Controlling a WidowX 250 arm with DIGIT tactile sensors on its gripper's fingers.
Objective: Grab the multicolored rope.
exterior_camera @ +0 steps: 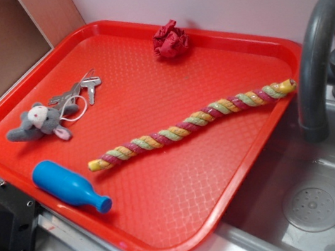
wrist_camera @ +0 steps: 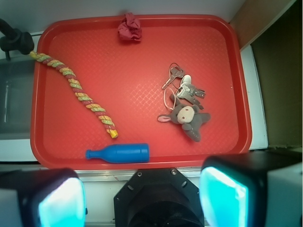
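Rope (exterior_camera: 191, 125) of twisted yellow, green, maroon strands, lying long, gently curved.

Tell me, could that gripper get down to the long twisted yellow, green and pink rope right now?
Probably yes. The long twisted rope lies alone on the red plastic tray, nothing on it; the blue plastic bottle sits apart, and the gripper looks open.

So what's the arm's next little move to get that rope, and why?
Probably forward and left over the rope. The gripper is open, hanging off the tray's near edge with nothing between its fingers, and the rope lies free, clear of the bottle.
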